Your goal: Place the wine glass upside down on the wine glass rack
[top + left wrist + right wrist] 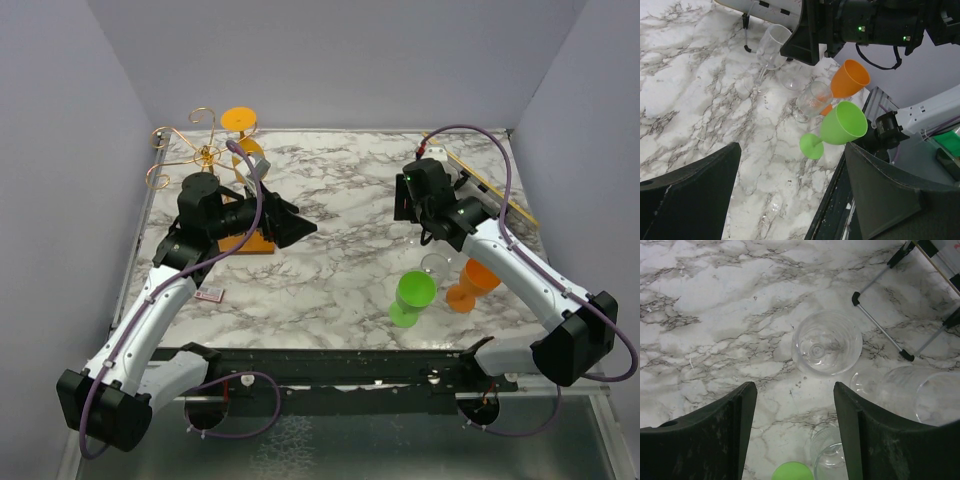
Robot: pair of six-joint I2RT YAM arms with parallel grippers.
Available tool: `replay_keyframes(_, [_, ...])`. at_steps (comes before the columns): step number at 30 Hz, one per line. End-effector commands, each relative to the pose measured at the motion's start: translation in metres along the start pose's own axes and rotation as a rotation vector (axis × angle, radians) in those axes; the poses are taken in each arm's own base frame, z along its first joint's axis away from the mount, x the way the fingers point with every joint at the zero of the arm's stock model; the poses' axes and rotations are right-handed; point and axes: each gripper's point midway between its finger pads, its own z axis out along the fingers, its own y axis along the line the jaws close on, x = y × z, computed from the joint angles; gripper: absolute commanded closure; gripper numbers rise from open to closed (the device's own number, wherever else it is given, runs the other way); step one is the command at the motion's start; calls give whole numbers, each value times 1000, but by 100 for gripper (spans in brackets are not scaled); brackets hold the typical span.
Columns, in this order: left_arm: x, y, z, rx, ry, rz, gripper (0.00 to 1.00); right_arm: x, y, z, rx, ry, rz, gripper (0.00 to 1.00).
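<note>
**Clerk:** First entry, the wine glass rack?

**Keeper:** Wine glass rack (205, 155): gold wire with spiral arms on a wooden base (248, 241). It stands at the far left corner of the marble table (340, 200). One hung orange glass (240, 122) sits on it, foot uppermost.

**Clerk:** The clear wine glass?

**Keeper:** Clear wine glass (827, 342): upright and mouth up on the table's right half, well apart from the rack.

**Clerk:** Right gripper?

**Keeper:** Right gripper (795, 387): it points down above that glass with its fingers spread. Nothing is between them, and the glass is untouched.

**Clerk:** Left gripper?

**Keeper:** Left gripper (293, 226): near the rack's base, jaws wide apart, empty.

**Clerk:** Sundries?

**Keeper:** Green glass (413, 295), standing orange glass (474, 282) and second clear glass (435, 265): grouped at the near right. Third clear glass (920, 395): it stands upright on its foot.
</note>
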Motion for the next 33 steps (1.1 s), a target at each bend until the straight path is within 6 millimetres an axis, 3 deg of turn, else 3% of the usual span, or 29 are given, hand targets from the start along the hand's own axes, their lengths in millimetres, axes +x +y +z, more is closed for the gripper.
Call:
replay_keyframes(1, [-8, -7, -1, 27, -39, 34, 14, -7, -10, 6, 62, -15, -34, 32])
replay_keyframes(6, [-6, -6, -2, 20, -40, 37, 14, -25, -7, 21, 94, -47, -49, 35])
replay_keyframes(12, [-8, -5, -3, 3, -53, 39, 14, -16, -4, 47, 59, 15, -69, 46])
replay_keyframes(19, [-8, 2, -2, -34, -60, 13, 14, -3, 14, 57, -39, 89, -106, 73])
replay_keyframes(23, [-10, 8, -1, -64, -70, -15, 14, -2, 20, 55, -77, 95, -117, 98])
replay_keyframes(28, [-18, 11, 1, -106, -93, -135, 14, -15, 32, 43, -170, 36, -106, 99])
replay_keyframes(33, [-38, 10, 0, -150, -173, -317, 12, -51, 58, 13, -356, -123, -48, 99])
